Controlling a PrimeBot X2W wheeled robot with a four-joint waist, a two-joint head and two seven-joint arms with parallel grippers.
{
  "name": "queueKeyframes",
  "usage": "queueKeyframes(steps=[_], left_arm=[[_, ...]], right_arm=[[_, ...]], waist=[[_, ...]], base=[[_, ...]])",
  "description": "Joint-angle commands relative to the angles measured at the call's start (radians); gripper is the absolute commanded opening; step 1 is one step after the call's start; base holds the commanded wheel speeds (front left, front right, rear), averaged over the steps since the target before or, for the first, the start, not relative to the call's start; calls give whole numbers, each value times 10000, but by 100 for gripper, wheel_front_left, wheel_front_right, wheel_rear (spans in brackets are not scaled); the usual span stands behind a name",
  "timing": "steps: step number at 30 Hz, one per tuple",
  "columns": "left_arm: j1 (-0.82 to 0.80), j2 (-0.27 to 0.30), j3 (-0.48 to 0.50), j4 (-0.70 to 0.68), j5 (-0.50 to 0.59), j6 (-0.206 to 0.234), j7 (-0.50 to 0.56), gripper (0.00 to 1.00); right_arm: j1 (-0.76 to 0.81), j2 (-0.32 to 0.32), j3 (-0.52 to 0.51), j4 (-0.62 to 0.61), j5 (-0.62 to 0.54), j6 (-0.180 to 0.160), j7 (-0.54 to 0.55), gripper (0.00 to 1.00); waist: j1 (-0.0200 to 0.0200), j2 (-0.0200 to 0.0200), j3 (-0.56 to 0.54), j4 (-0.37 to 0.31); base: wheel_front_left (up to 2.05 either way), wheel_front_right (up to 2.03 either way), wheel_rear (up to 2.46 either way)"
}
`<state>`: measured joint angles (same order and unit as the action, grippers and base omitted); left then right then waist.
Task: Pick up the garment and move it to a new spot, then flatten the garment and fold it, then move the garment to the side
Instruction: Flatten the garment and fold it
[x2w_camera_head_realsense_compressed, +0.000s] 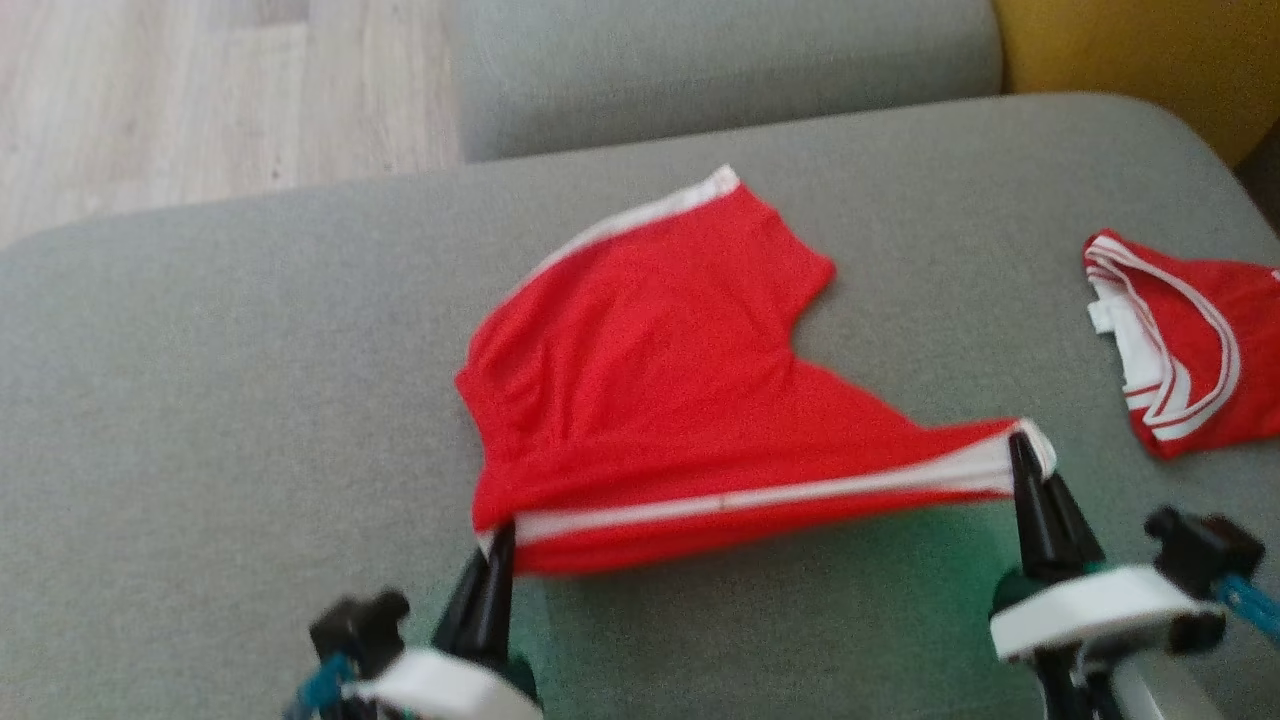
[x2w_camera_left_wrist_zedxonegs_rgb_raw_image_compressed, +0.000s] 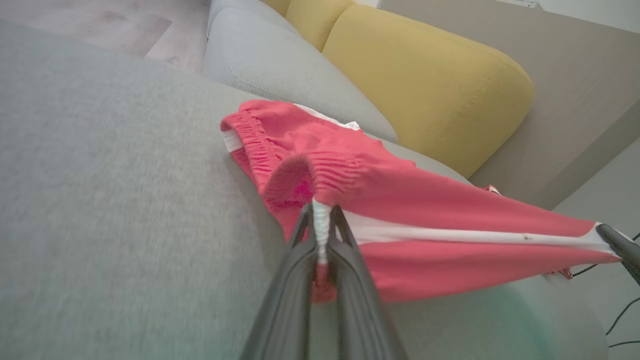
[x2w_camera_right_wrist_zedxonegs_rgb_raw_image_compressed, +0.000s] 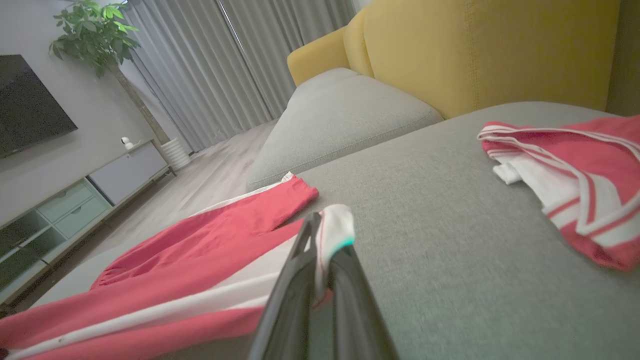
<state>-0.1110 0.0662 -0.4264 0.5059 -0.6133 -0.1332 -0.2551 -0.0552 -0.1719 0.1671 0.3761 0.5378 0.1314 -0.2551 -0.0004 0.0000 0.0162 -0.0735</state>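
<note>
Left hand (x2w_camera_head_realsense_compressed: 500, 545) and right hand (x2w_camera_head_realsense_compressed: 1022, 455), head view: each pinched shut on one end of the white-striped edge of the red garment (x2w_camera_head_realsense_compressed: 650, 370), stretched taut near the front edge of the grey sofa cushion (x2w_camera_head_realsense_compressed: 200, 400). A second red garment (x2w_camera_head_realsense_compressed: 1190, 340) lies at its right edge. Left wrist view: fingers (x2w_camera_left_wrist_zedxonegs_rgb_raw_image_compressed: 345, 250) clamp the white stripe. Right wrist view: fingers (x2w_camera_right_wrist_zedxonegs_rgb_raw_image_compressed: 295, 280) clamp a white corner.

The left half of the grey seat cushion (x2w_camera_head_realsense_compressed: 200, 400) lies bare, with free passage right out to its rounded edge and the floor (x2w_camera_head_realsense_compressed: 200, 90) beyond. Across the front middle the red shorts (x2w_camera_head_realsense_compressed: 650, 380) bar the way, their striped edge pulled taut between the left tool (x2w_camera_head_realsense_compressed: 500, 545) and the right tool (x2w_camera_head_realsense_compressed: 1020, 450), each pinching a corner. A strip of bare cushion runs between the shorts and the second red garment (x2w_camera_head_realsense_compressed: 1190, 350) on the right. The yellow backrest (x2w_camera_head_realsense_compressed: 1130, 50) walls off the far right.
</note>
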Motion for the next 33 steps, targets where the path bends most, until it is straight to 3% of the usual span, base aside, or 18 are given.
queueKeyframes(steps=[1,7,13,21,33], left_arm=[[141,109,425,-354,82,26,-66,0],[1001,168,193,-1031,250,26,-66,0],[785,285,-204,-1553,216,26,-66,0],[-1598,225,-1320,-1716,-155,25,-66,0],[-4469,-114,-1335,-979,-900,25,-66,0]], right_arm=[[-42,-158,-67,-526,178,-7,-66,0],[813,-221,-94,-1239,341,-7,-66,0],[412,-289,-135,-1469,245,-7,-66,0],[-2818,-711,188,-346,-221,-7,162,0],[-7314,-883,851,3161,-1244,-7,485,0]], waist=[[4,0,-320,135],[4,0,-548,507],[4,0,-307,870],[4,0,1329,1649],[4,0,3198,2690]], base=[[0,0,0],[0,0,0],[0,0,0],[0,0,0],[0,0,0]])
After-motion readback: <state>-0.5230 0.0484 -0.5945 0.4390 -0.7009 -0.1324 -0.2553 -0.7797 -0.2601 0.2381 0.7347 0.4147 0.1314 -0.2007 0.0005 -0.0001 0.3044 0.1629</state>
